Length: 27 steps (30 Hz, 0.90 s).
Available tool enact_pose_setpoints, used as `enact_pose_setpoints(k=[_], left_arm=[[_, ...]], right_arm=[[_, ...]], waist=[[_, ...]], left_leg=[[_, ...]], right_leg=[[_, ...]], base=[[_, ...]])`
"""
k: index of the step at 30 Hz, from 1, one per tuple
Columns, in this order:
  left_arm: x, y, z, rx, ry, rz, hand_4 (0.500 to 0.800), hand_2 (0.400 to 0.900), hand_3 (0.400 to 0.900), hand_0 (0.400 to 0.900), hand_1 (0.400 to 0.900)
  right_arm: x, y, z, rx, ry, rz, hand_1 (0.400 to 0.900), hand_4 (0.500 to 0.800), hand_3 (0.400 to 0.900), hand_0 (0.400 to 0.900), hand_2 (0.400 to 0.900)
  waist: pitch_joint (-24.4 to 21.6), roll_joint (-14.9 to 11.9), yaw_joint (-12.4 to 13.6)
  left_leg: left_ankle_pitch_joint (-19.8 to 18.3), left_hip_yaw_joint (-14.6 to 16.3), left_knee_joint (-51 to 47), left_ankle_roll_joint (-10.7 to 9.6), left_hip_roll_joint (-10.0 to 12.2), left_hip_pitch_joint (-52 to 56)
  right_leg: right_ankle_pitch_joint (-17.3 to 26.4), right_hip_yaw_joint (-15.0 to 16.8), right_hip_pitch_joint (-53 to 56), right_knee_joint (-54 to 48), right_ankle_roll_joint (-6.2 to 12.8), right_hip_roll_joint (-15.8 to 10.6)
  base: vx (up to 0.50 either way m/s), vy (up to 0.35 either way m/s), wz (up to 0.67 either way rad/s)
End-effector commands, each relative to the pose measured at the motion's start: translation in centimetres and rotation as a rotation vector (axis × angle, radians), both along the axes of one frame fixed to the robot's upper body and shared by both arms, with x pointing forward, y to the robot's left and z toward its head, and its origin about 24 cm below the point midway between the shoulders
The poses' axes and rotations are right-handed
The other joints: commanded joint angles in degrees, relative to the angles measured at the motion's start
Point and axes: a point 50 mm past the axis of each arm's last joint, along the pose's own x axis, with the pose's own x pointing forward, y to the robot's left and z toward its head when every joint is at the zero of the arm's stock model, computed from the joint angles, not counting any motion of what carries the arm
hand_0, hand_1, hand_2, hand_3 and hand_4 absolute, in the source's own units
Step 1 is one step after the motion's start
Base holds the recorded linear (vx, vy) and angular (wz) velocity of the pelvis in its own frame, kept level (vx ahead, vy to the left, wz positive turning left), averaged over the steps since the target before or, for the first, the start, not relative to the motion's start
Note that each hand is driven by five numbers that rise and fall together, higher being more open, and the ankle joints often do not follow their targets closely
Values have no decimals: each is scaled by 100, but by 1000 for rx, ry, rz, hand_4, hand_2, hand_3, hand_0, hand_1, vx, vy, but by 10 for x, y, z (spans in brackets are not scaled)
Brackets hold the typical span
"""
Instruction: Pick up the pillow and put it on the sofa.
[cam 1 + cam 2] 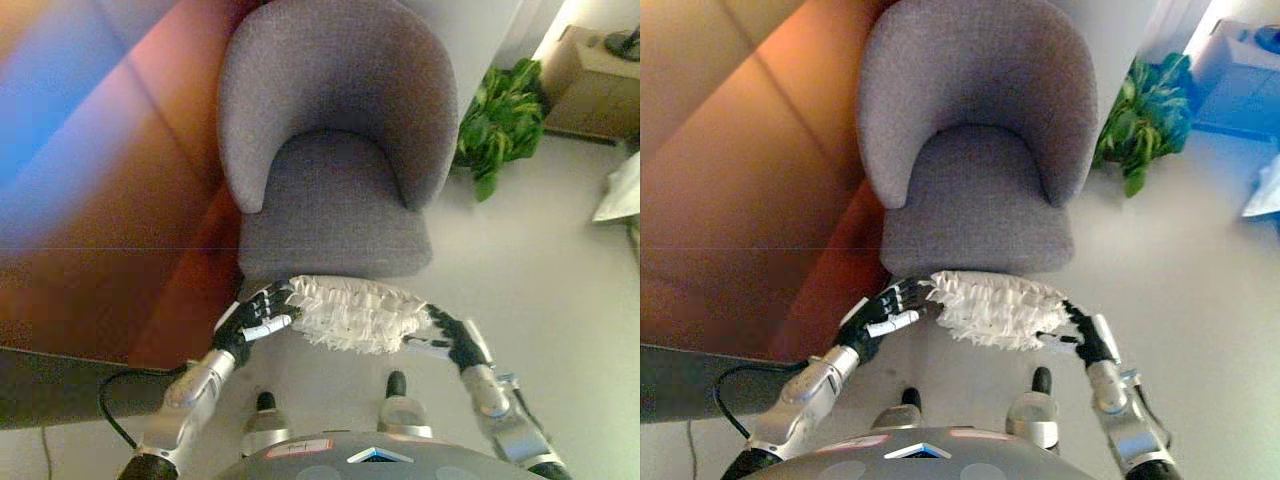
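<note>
Left eye view shows us the grey upholstered armchair with its rounded, curved back (pixel 335 150) filling the middle of the scene, its flat seat opening toward us and its front edge lying just beyond what we carry. This chair is the only seat we can find, so we take it for the sofa the task means. It stands on a pale floor (pixel 540 260), with a leafy green potted plant (pixel 500 120) to its right and a brown wooden cabinet (pixel 590 70) further off in the far right corner.

The white, shaggy-fringed pillow (pixel 355 312) hangs in the air between our two hands, off the floor and just short of the seat's front edge. Its long axis runs side to side, parallel to that edge, so the seat lies straight ahead of it and slightly above in the picture.

Our left hand (pixel 258 318) presses the pillow's left end with fingers fairly straight and spread along the fringe. Our right hand (pixel 445 338) meets the right end; its fingers sink into the fringe and we cannot tell whether they curl or lie flat. Both hands sit about equally near the seat.
</note>
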Motion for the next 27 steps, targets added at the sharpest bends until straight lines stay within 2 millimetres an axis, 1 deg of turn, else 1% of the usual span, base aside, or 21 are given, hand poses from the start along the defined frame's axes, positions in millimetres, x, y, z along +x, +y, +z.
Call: enact_pose_setpoints(k=[1, 2, 3, 4, 5, 6, 7, 9, 10, 11, 12, 15, 16, 18, 19, 21, 23, 24, 27], left_arm=[[33, 20, 58, -18, -283, -12, 800, 900, 900, 900, 900], [36, 17, 60, -23, -302, -35, 800, 900, 900, 900, 900], [42, 13, 64, -31, -329, -58, 800, 900, 900, 900, 900], [46, 11, 67, -31, -344, -68, 800, 900, 900, 900, 900], [60, 8, 79, -28, -403, -97, 800, 900, 900, 900, 900], [66, 5, 85, -26, -436, -101, 800, 900, 900, 900, 900], [72, 3, 91, -17, -472, -100, 800, 900, 900, 900, 900], [79, 1, 104, -11, -537, -116, 800, 900, 900, 900, 900], [81, -1, 110, -13, -565, -128, 800, 900, 900, 900, 900], [83, -3, 114, -17, -591, -137, 800, 900, 900, 900, 900], [84, -4, 117, -20, -607, -146, 800, 900, 900, 900, 900], [92, -12, 129, -14, -669, -171, 800, 900, 900, 900, 900], [95, -14, 133, -20, -685, -176, 800, 900, 900, 900, 900], [97, -16, 138, -30, -711, -182, 800, 900, 900, 900, 900], [99, -17, 142, -34, -730, -185, 800, 900, 900, 900, 900], [101, -20, 148, -50, -757, -191, 800, 900, 900, 900, 900], [102, -23, 153, -65, -782, -204, 800, 900, 900, 900, 900], [102, -24, 154, -73, -786, -205, 800, 900, 900, 900, 900], [104, -26, 158, -93, -798, -205, 800, 900, 900, 900, 900]], right_arm=[[42, 2, 47, -233, -291, 86, 900, 800, 900, 900, 900], [46, -6, 52, -300, -311, 78, 900, 800, 900, 900, 900], [53, -13, 59, -369, -336, 73, 900, 800, 900, 900, 900], [56, -15, 63, -400, -356, 71, 900, 800, 900, 900, 900], [70, -21, 76, -484, -430, 62, 900, 800, 900, 900, 900], [80, -21, 83, -518, -464, 58, 900, 800, 900, 900, 900], [90, -21, 91, -547, -498, 55, 900, 800, 900, 900, 900], [107, -21, 106, -578, -552, 49, 900, 800, 900, 900, 900], [115, -22, 111, -583, -563, 45, 900, 800, 900, 900, 900], [122, -22, 117, -586, -582, 40, 900, 800, 900, 900, 900], [127, -22, 121, -589, -595, 36, 900, 800, 900, 900, 900], [146, -21, 139, -565, -635, 14, 900, 800, 900, 900, 900], [151, -21, 144, -561, -646, 11, 900, 800, 900, 900, 900], [158, -18, 152, -554, -668, 8, 900, 800, 900, 900, 900], [162, -17, 158, -547, -680, 5, 900, 800, 900, 900, 900], [167, -16, 165, -532, -691, -5, 900, 800, 900, 900, 900], [171, -21, 170, -523, -703, -32, 900, 800, 900, 900, 900], [174, -23, 173, -514, -705, -46, 900, 800, 900, 900, 900], [182, -28, 180, -508, -701, -83, 900, 800, 900, 900, 900]], waist=[[66, -493, 17], [173, -458, 20], [314, -385, -10], [393, -340, -30], [659, -288, -25], [826, -271, -4], [1002, -274, 14], [1271, -262, 42], [1394, -257, 91], [1502, -236, 125], [1578, -210, 162], [1867, -152, 275], [1933, -145, 311], [2023, -122, 343], [2059, -120, 345], [2061, -77, 373], [2061, -10, 417], [2061, 28, 447], [2061, 109, 521]], left_leg=[[-480, 237, 946, -28, 219, -198], [-337, 307, 1244, -105, 376, -475], [-260, 440, 1339, -151, 512, -711], [-271, 482, 1375, -172, 572, -793], [-119, 440, 1432, -257, 649, -1124], [-183, 241, 1625, -271, 575, -1390], [-272, 122, 1839, -250, 515, -1677], [-507, 38, 2247, -222, 526, -2113], [-637, -67, 2521, -196, 498, -2402], [-755, -188, 2885, -189, 510, -2756], [-929, -269, 3088, -219, 534, -2932], [-1132, -568, 3695, -185, 558, -3761], [-1205, -660, 3876, -173, 541, -3994], [-1294, -742, 4181, -150, 575, -4341], [-1240, -771, 4351, -111, 576, -4627], [-1337, -838, 4707, -106, 566, -5050], [-1428, -902, 5023, -92, 557, -5414], [-1646, -951, 5243, -126, 567, -5500], [-1772, -1071, 5671, -106, 499, -5909]], right_leg=[[119, 66, -681, 771, 228, -645], [65, 25, -703, 877, 155, -650], [1, -47, -789, 1012, 108, -665], [-49, -83, -850, 1107, 102, -677], [-76, -119, -1160, 1329, 94, -810], [-108, -45, -1395, 1498, 115, -882], [-76, 52, -1708, 1676, 124, -989], [-98, 157, -2260, 2055, 159, -1191], [-135, 203, -2497, 2222, 159, -1278], [-216, 288, -2760, 2442, 170, -1321], [-357, 347, -2900, 2609, 227, -1356], [-553, 580, -3609, 3182, 217, -1449], [-623, 636, -3810, 3362, 207, -1458], [-710, 740, -4156, 3709, 199, -1482], [-640, 797, -4433, 3852, 147, -1492], [-717, 876, -4825, 4208, 128, -1493], [-810, 943, -5198, 4594, 123, -1542], [-1016, 991, -5311, 4886, 176, -1566], [-1135, 1134, -5765, 5392, 160, -1604]], base=[[104, -210, 69], [-7, -176, 87], [-66, -110, 77], [-230, -32, 77], [-257, 0, 50], [-325, -1, 43], [-222, -17, 22], [-190, -12, 20], [-159, -6, 15], [-73, -15, 15], [-83, -18, 15], [-111, -11, 11], [-80, 6, 5], [-87, 22, 4], [-128, 28, 3], [-82, 57, 0], [10, 79, 3], [51, 71, 5], [13, 79, 6]])
